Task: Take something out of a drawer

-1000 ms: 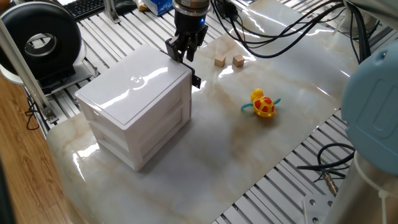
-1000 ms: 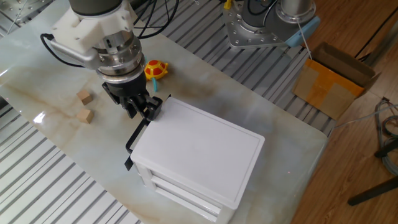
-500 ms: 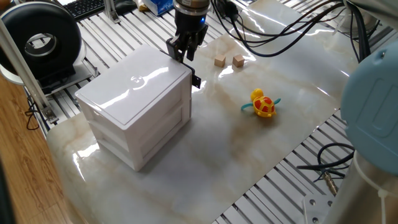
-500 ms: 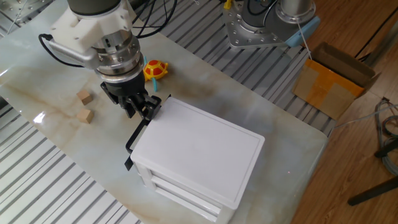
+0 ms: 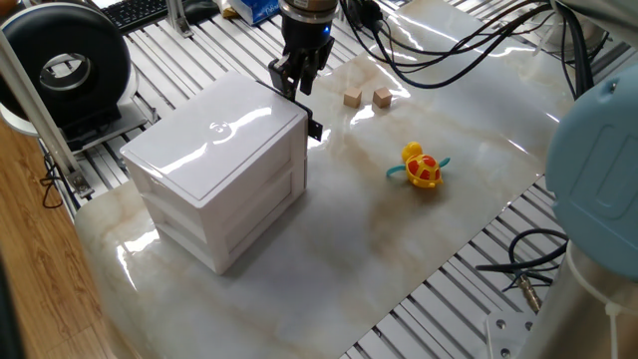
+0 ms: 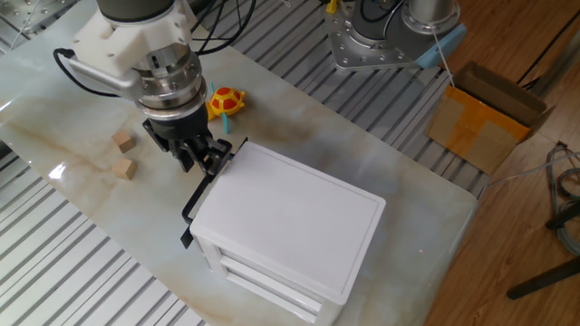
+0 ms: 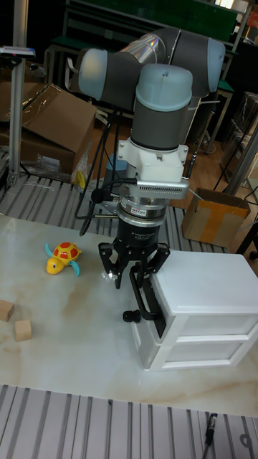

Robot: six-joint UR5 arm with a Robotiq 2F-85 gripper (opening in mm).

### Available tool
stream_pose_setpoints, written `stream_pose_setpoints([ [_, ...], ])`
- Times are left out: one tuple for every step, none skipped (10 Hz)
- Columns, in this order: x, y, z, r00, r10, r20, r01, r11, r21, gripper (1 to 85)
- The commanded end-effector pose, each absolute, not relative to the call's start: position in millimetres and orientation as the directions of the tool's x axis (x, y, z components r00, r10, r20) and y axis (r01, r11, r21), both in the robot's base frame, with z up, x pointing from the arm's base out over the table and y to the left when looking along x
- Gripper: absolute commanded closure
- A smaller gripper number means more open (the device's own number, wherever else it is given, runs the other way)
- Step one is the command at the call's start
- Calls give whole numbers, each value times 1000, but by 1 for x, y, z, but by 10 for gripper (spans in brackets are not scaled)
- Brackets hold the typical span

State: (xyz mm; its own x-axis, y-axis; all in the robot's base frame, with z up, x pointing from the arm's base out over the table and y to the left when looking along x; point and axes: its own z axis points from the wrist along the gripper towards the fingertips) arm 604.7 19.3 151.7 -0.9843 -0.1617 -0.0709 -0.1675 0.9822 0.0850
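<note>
Right now, from one fixed view, I see the claw (image 5: 291,82) hovering at the top front edge of the white two-tier box (image 5: 214,170), its fingers pointing down beside the top drawer (image 5: 289,133). That drawer looks shut or nearly so, its face flush with the tier below. I cannot tell from here how wide the jaws stand or whether they have the handle (image 5: 314,131). The toy turtle (image 5: 422,167) and two wooden blocks (image 5: 367,98) lie well apart on the tabletop (image 5: 399,239).

From the other fixed view, the claw (image 6: 201,154) sits just at the box's corner, with black handles (image 6: 198,206) showing along the front. My worry is that the fingers sit around the bar handle but not closed on it, so a pull would slip off and leave the drawer closed.

In the tall fixed view, the claw (image 7: 136,276) looks partly open, with dark fingers (image 7: 147,290) reaching down across the drawer (image 7: 204,324) front, and I judge it holds nothing firmly yet. The box (image 7: 201,308) is light glossy plastic with nothing pinning it, so a pull that binds could drag the whole box across the slick tabletop (image 7: 72,337) or tip it forward. An angled pull could also jam the shallow drawer in its runners. What is inside is hidden.
</note>
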Motion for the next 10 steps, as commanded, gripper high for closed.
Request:
stream_pose_setpoints([
  [605, 14, 154, -984, -161, -71, -166, 983, 74, 453],
  [604, 12, 155, -985, -160, -70, -164, 984, 68, 460],
  [604, 9, 155, -985, -160, -69, -164, 984, 62, 470],
  [604, 8, 155, -985, -160, -69, -164, 985, 61, 473],
  [603, 12, 156, -985, -158, -69, -163, 984, 75, 473],
  [603, 14, 156, -983, -168, -73, -173, 982, 72, 473],
  [603, 17, 156, -983, -169, -75, -175, 981, 84, 470],
  [603, 21, 157, -982, -169, -79, -176, 979, 99, 463],
  [604, 22, 157, -981, -174, -82, -182, 978, 104, 460],
  [604, 24, 157, -980, -178, -85, -187, 976, 109, 460],
])
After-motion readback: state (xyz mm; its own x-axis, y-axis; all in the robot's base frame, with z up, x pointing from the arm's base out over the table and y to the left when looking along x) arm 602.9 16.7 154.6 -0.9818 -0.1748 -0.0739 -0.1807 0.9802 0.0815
